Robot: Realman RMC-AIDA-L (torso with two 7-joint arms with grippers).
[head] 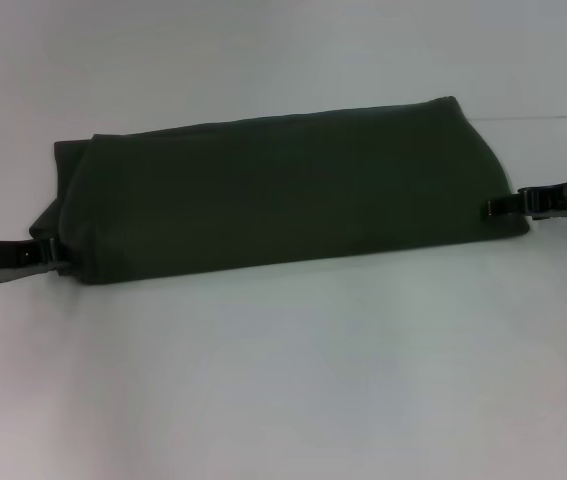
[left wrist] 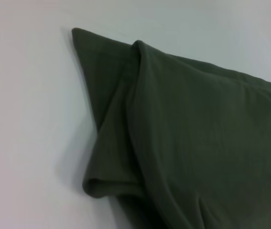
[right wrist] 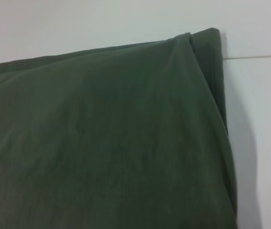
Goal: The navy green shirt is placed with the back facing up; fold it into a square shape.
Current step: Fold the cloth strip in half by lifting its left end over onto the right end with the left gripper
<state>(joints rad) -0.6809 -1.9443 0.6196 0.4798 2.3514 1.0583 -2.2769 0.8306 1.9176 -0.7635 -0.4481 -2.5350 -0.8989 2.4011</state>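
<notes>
The navy green shirt (head: 283,195) lay folded into a long band across the middle of the tabletop (head: 283,380). The left gripper (head: 51,255) was clamped on its left near corner, the right gripper (head: 493,208) open at its right end.

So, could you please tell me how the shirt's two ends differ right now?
At the left gripper, the navy green shirt shows a lower layer sticking out past the top fold; at the right gripper, the layers sit nearly flush. Both ends lie on the white table, with a gripper at each near corner.
</notes>
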